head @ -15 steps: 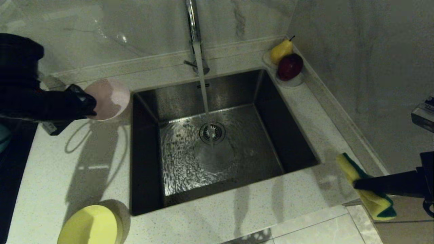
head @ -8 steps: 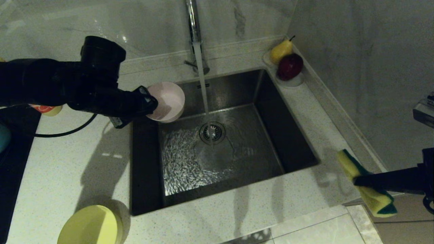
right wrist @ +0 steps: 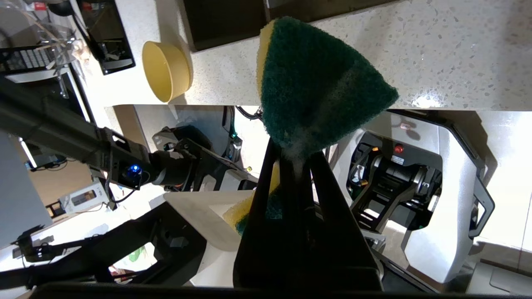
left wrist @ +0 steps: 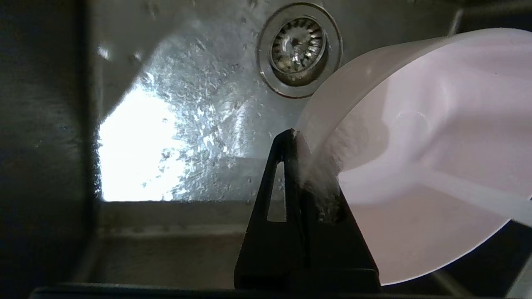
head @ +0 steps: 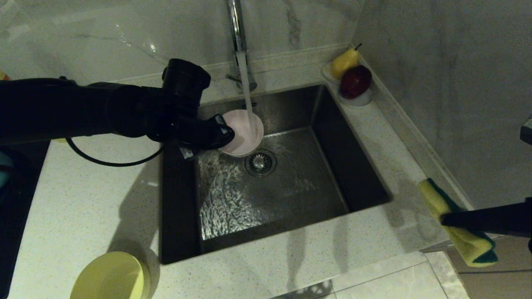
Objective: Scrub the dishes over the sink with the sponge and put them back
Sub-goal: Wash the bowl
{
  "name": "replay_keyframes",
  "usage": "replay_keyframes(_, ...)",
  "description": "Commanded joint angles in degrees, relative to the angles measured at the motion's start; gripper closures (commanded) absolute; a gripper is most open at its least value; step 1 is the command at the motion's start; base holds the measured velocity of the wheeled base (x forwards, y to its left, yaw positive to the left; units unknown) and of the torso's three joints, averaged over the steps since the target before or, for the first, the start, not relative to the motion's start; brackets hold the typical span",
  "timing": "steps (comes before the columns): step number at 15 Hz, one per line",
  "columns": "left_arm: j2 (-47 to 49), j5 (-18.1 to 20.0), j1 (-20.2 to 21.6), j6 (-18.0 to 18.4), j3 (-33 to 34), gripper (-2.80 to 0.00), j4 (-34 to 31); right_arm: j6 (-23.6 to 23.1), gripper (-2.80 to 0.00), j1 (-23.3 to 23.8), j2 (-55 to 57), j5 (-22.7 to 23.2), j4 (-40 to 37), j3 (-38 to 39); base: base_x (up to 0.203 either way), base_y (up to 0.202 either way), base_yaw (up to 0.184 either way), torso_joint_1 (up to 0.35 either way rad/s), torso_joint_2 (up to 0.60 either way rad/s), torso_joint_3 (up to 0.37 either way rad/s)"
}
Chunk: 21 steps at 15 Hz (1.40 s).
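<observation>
So the right tool (right wrist: 297, 155) is clamped tight on the sponge (right wrist: 320, 87), with the dark green scrubby face toward the camera and a strip of yellow foam along one edge. The sponge is bent where the black fingers (right wrist: 266, 182) pinch it. Behind it is the speckled counter (right wrist: 436, 54), with the yellow bowl (right wrist: 166, 70) sitting near its edge. Beyond the counter edge you can see the robot's own body and a black arm.

Two bowls: one pink (head: 243, 132), one yellow (head: 109, 276); one sponge (head: 459, 224); one sink (head: 291, 199); one pear (head: 344, 62); one apple (head: 355, 81).
</observation>
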<state>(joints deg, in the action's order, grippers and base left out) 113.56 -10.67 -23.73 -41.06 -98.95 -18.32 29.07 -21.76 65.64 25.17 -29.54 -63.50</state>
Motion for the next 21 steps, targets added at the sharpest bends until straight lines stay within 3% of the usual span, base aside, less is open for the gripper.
replay_keyframes(1, 2.97, -0.74, -1.48, -0.33, -1.68, 0.0, -0.21, 0.19, 0.0, -0.48, -0.69, 0.14, -0.17, -0.04, 0.0, 0.0, 0.0, 0.0, 0.0, 0.0)
replay_keyframes(11, 1.28, -0.76, -2.88, -2.94, -0.82, 0.0, -2.99, 0.19, 0.0, -0.57, -0.61, 0.17, 0.09, 0.48, 0.0, 0.0, 0.0, 0.0, 0.0, 0.0)
replay_keyframes(15, -2.59, -0.96, -3.22, -3.46, 2.39, 0.0, -4.1, 0.19, 0.0, -0.57, -0.42, 0.23, 0.09, 0.66, 0.0, 0.0, 0.0, 0.0, 0.0, 0.0)
replay_keyframes(16, -3.83, -2.33, -3.16, -3.33, 3.39, 0.0, -3.75, 0.28, 0.0, -0.57, -0.51, 0.23, 0.09, 0.66, 0.0, 0.0, 0.0, 0.0, 0.0, 0.0)
replay_keyframes(19, -4.86, -12.81, -3.08, -0.14, 3.96, 0.0, -2.22, 0.28, 0.0, -0.66, -0.6, 0.32, -0.17, 0.66, 0.0, 0.0, 0.0, 0.0, 0.0, 0.0)
replay_keyframes(21, -5.41, -18.31, -3.03, 2.95, 5.56, 0.0, 5.58, 0.28, 0.0, -0.91, -0.78, 0.76, -0.17, 0.66, 0.0, 0.0, 0.0, 0.0, 0.0, 0.0)
